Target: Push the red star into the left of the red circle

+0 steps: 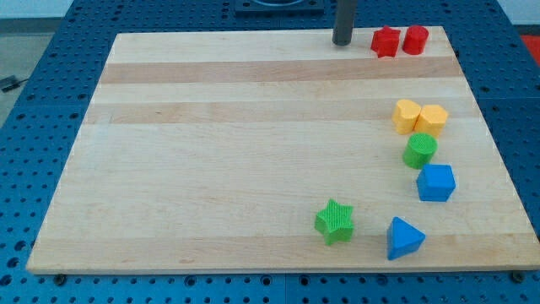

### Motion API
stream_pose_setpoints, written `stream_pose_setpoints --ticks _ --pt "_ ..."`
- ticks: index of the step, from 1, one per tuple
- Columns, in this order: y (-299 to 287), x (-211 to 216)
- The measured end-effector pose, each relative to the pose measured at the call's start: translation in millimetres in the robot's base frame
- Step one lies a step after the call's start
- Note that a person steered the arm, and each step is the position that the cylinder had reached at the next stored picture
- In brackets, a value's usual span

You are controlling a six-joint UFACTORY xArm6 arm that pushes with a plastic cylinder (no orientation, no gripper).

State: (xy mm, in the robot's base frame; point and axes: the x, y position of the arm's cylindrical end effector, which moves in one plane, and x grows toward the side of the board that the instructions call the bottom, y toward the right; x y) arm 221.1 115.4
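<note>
tip (342,41) left of red star (386,41)

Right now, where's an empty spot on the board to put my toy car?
The whole left and middle of the wooden board is bare, from my tip down to the green star. The right edge is crowded: red star, red circle, two yellow blocks, green cylinder, blue cube, blue triangle.

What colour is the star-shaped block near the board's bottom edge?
Green; the green star shows clearly in the camera view.
</note>
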Motion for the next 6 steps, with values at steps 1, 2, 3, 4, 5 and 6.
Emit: stream_pose_setpoints --ticks 1,2,3,4,5,6 --pt "24.4 0.0" --pt "38.7 0.0" --pt "50.4 -0.1" --pt "59.3 -0.1" --pt "54.6 9.6" --pt "28.7 58.2"
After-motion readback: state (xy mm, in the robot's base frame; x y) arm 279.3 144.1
